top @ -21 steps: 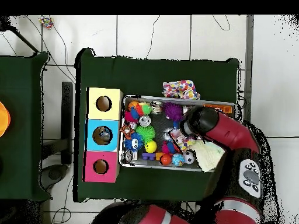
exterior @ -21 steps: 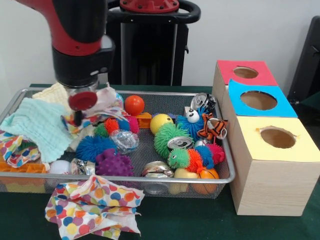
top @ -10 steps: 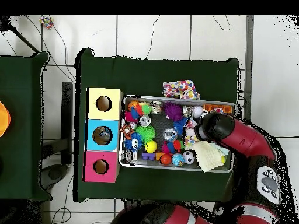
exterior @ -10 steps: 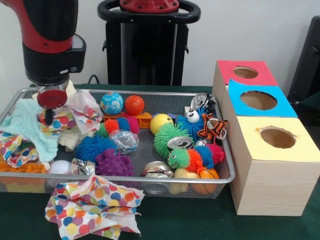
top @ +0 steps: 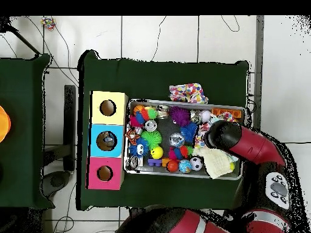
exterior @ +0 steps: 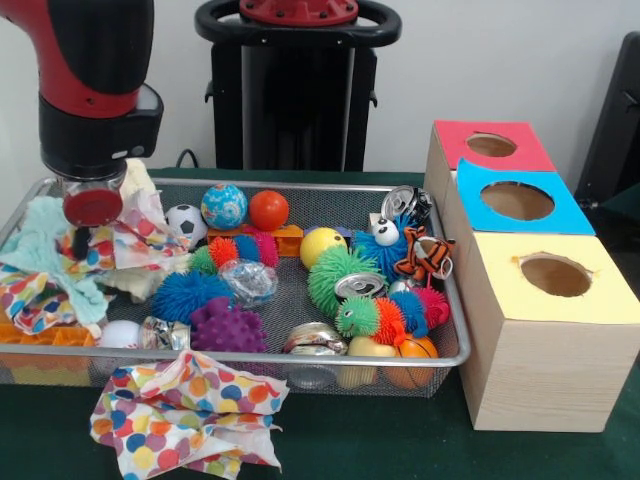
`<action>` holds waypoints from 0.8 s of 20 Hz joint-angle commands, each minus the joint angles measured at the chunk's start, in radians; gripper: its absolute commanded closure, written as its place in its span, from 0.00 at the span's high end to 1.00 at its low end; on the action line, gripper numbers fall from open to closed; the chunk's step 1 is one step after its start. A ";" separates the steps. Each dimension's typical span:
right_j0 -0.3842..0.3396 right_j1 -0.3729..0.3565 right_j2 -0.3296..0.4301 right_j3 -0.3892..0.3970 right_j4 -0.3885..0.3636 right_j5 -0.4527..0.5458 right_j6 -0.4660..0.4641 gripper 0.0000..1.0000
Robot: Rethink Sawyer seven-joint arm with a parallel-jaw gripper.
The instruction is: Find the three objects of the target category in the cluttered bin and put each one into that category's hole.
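Gripper low over cloth pile at bin left end; finger state impossible to tell. Target category unclear; balls, spiky toys, cans all in bin. Red and yellow box holes look empty, blue has something inside; sorting possibly begun

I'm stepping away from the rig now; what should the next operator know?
Gripper: low over the cloths at the bin's end farthest from the boxes; whether it is open or shut can't be told.
Bin: full of balls, spiky toys, crushed cans, cloths.
One polka-dot cloth lies outside on the table.
Red, yellow hole: no object visible inside. Blue hole: something inside. Sorting possibly begun.
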 commanded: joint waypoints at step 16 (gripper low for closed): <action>-0.027 0.095 0.087 -0.059 -0.231 -0.115 -0.092 1.00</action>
